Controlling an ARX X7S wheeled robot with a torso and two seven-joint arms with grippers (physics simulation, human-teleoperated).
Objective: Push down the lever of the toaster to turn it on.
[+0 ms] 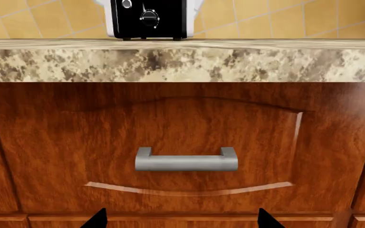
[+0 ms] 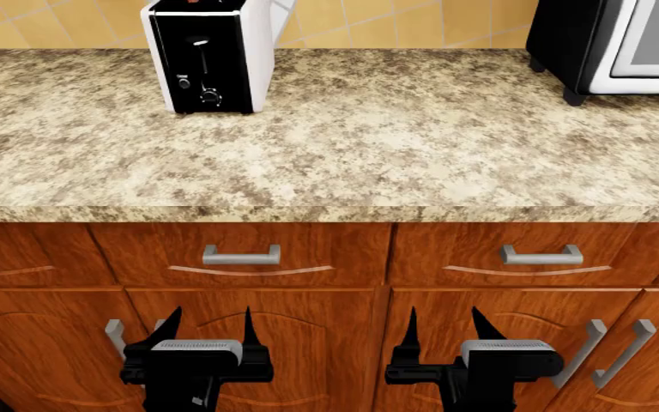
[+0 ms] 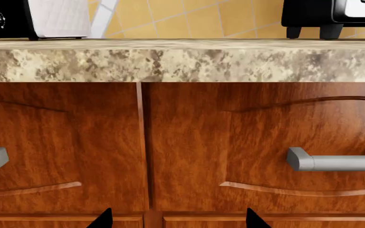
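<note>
The toaster (image 2: 209, 56) was seen standing upright at the far left of the granite-patterned worktop (image 2: 341, 146), close to the tiled back wall, its glossy black face turned toward the robot. The lever (image 2: 199, 42) was seen near the upper end of its vertical slot, with the round dial (image 2: 209, 98) and a small button (image 2: 185, 83) below it. The microwave (image 2: 621, 43) was placed at the far right of the worktop, well apart from the toaster. Both arms were held low, in front of the wooden cabinet fronts beneath the worktop edge. The left pincer (image 2: 209, 330) was shown with its two fingers spread apart and nothing between them, below the left drawer handle (image 2: 241, 256); the right pincer (image 2: 442, 328) was likewise spread and empty, below and to the left of the right drawer handle (image 2: 541, 255). Neither pincer was in contact with the toaster. In the left wrist view, only the lower part of the toaster's face was visible above the worktop edge.
</note>
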